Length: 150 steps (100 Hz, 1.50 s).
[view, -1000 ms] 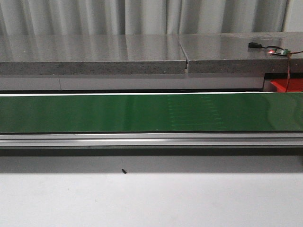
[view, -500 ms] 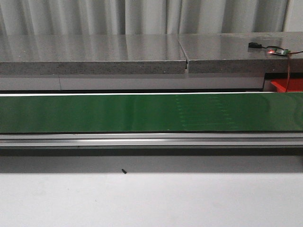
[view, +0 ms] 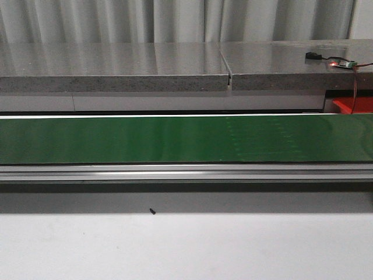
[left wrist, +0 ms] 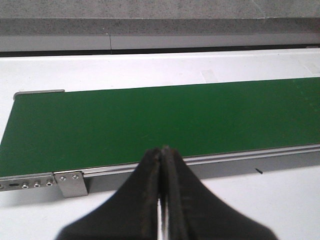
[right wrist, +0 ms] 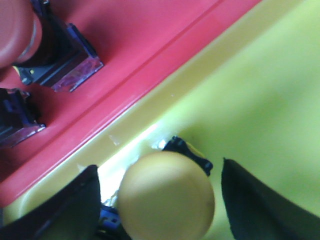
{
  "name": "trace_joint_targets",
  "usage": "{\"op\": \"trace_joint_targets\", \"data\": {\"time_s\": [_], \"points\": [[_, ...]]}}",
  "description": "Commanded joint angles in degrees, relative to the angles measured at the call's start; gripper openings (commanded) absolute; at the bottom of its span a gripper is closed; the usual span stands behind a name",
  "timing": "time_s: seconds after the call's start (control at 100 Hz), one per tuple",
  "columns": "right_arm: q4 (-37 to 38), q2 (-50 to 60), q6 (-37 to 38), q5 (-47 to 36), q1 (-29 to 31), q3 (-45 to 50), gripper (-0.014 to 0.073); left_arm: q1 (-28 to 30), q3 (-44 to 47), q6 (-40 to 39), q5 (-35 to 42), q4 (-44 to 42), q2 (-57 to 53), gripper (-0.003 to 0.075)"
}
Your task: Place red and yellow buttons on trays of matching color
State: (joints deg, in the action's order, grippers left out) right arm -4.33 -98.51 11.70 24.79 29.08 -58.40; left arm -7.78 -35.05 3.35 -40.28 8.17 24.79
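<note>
Right gripper [right wrist: 160, 200] is spread, fingers either side of a yellow button [right wrist: 167, 195] inside the yellow tray [right wrist: 260, 100]. Beyond its wall, the red tray [right wrist: 145, 45] holds red buttons [right wrist: 17, 30]. Left gripper [left wrist: 161, 200] is pressed together before the bare green conveyor belt [left wrist: 160, 120].

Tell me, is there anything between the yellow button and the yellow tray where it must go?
Nothing visible. The yellow button sits between the open fingers of the right gripper, directly over the yellow tray, beside the red tray.
</note>
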Motion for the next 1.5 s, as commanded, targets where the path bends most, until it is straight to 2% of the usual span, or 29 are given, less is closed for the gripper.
{"op": "trace_joint_targets", "data": {"time_s": [0.0,0.36,0.51,0.64,0.89,1.23,1.49], "points": [[-0.13,2.75,-0.22,-2.56,0.1,-1.39,0.0539,-0.43,-1.53,-0.44,4.6,0.57,0.33,-0.0019],[1.31,11.47,-0.41,-1.77,0.31,-1.39,0.0539,-0.43,-1.53,-0.44,4.6,0.57,0.33,-0.0019],[3.1,17.38,-1.72,0.52,-2.32,-1.39,0.0519,-0.43,-1.53,-0.44,4.6,0.57,0.33,-0.0018],[3.1,22.15,-5.31,1.96,-6.67,-1.39,0.0382,-0.43,-1.53,-0.44,4.6,0.57,0.33,-0.0019],[3.13,28.95,-6.29,3.86,-17.42,-1.39,-0.0074,-0.43,-1.53,-0.44,4.6,0.57,0.33,-0.0019],[8.03,35.39,-6.29,2.21,-30.37,-0.3,-0.0066,-0.43,-1.53,-0.44,4.6,0.57,0.33,-0.0019],[8.57,42.61,-6.23,-2.22,-31.69,7.28,-0.0067,-0.43,-1.53,-0.44,4.6,0.57,0.33,-0.0019]]}}
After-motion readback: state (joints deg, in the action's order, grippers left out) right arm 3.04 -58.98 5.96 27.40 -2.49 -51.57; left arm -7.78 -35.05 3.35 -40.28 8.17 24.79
